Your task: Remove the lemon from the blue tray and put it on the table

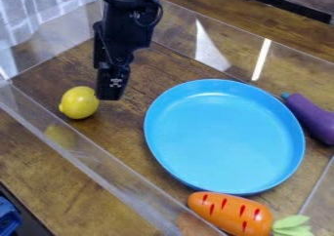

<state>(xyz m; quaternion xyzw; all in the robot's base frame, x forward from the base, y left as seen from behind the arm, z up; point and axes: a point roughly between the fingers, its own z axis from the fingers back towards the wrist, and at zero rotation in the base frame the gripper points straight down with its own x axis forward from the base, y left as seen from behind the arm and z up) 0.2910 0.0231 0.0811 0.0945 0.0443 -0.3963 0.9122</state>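
1. With the jaws spread wide and nothing between them, the gripper (109, 84) hangs over the table (78, 152), pointing almost straight down.
2. The lemon (80, 102) sits on the wood planks — just left of the fingertips, apart from them, close to the clear front wall.
3. The blue tray (225, 135) lies to the right, its dish bare, well apart from the lemon.
4. A carrot (232, 213) rests beyond the tray's near rim, and a purple eggplant (313, 117) at its right edge — both on the table.
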